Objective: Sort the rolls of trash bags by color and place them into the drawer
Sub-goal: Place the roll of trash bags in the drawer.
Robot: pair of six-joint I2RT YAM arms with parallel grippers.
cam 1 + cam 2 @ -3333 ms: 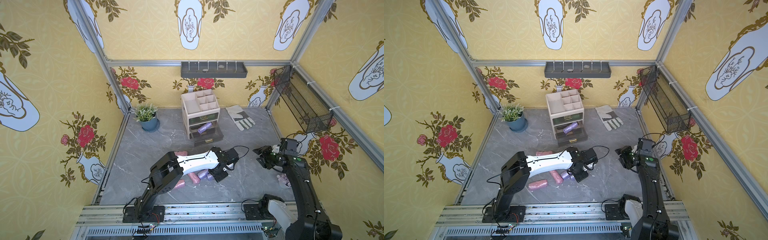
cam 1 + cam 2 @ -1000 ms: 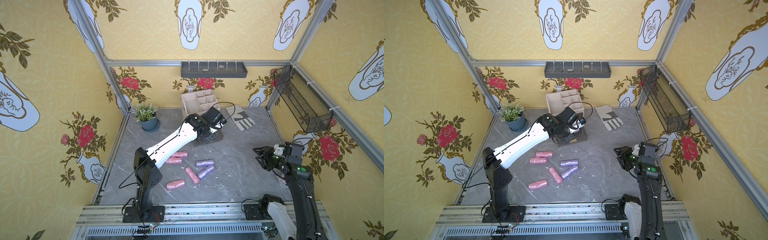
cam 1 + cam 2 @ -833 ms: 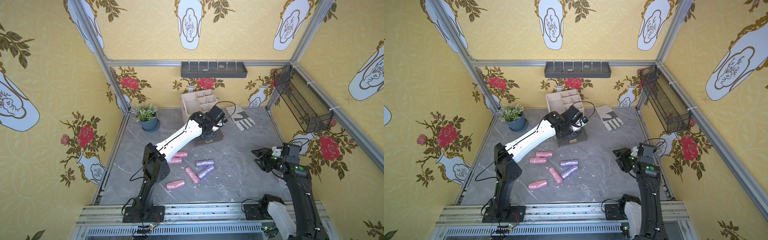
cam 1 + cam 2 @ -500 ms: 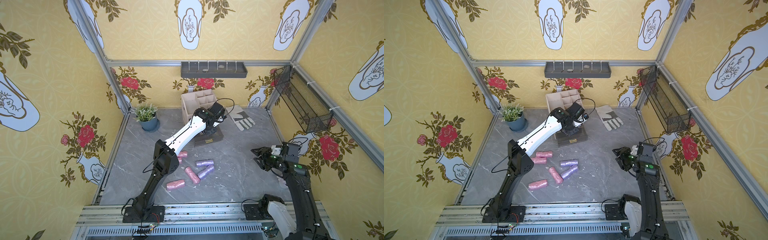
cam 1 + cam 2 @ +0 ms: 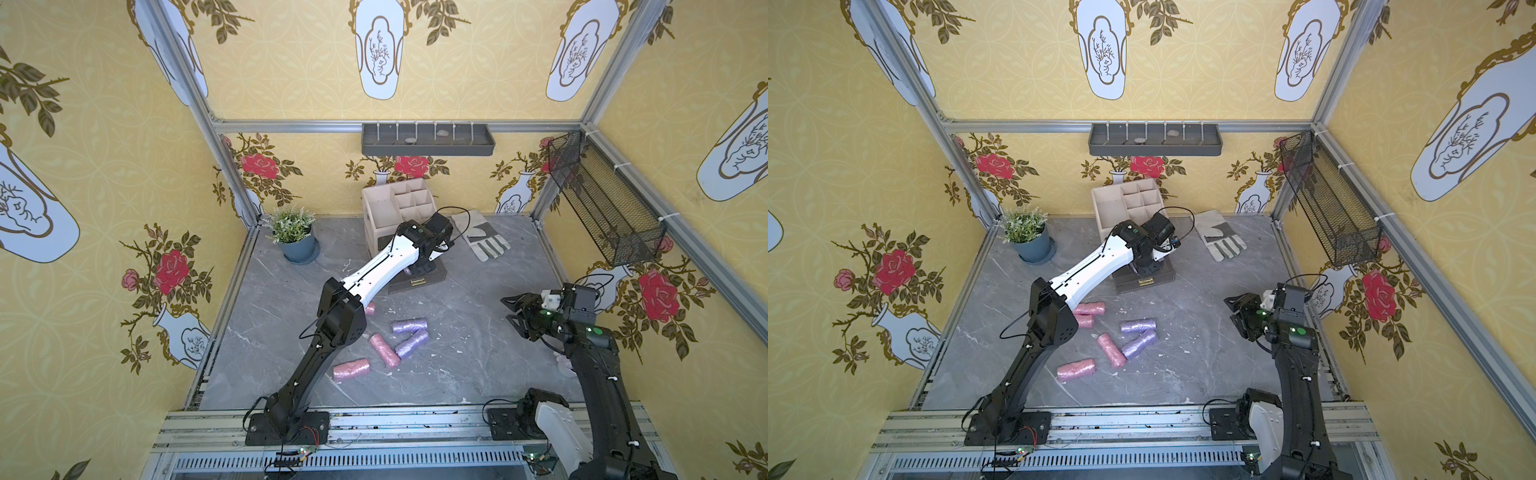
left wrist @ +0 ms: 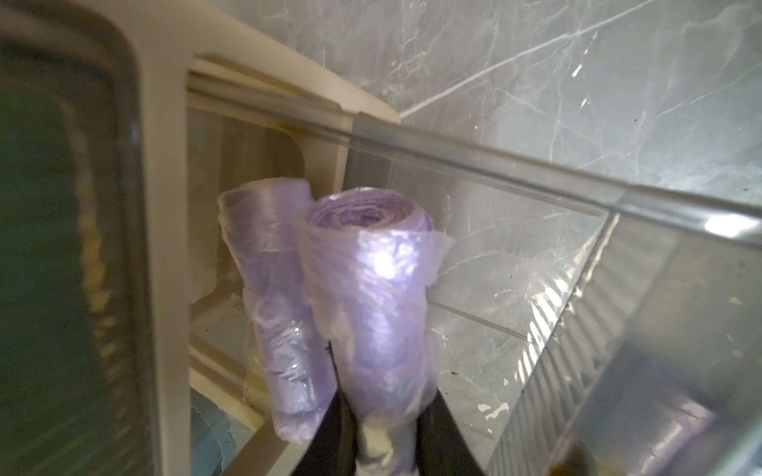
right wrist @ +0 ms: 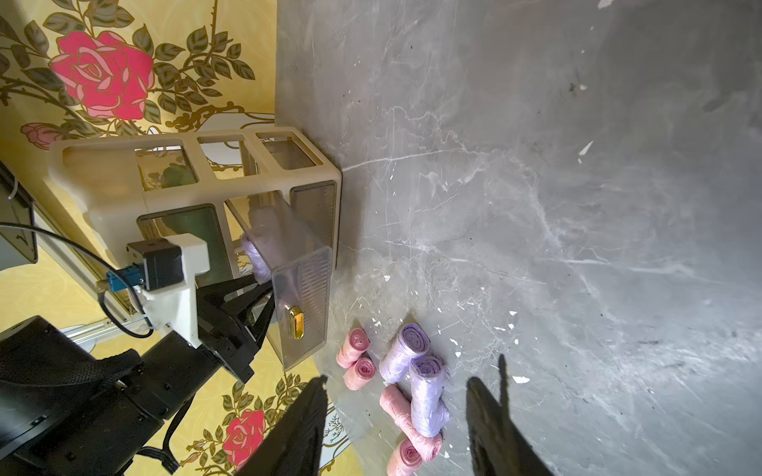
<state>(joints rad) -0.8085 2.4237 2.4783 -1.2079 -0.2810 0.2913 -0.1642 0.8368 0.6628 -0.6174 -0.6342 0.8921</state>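
In both top views the left arm stretches across to the beige chest (image 5: 390,205), and the left gripper (image 5: 428,259) dips into the pulled-out drawer (image 5: 417,281); that long reach is there to lay a roll inside, I'd say. On the grey tabletop (image 5: 457,374), two loose lilac rolls (image 5: 409,326) and the pink rolls (image 5: 1075,370) lie in a cluster, not yet sorted. The right gripper (image 5: 510,309) hangs well apart from them, out of the way. Over to the left wrist view: the gripper's dark fingers (image 6: 443,432) pinch the near end of the held lilac roll (image 6: 371,309). It points into the clear-walled drawer and touches a second lilac roll (image 6: 280,329) lying there. Same colour together, so the sorting looks right. The film is thin, crinkled and glossy, wound in a tight spiral, and looks soft enough to dent under pressure. Right wrist view now: the right gripper's jaws stand spread and empty above the tabletop, aimed toward the loose cluster. The drawer, with its gold handle (image 7: 297,325), juts out of the chest.
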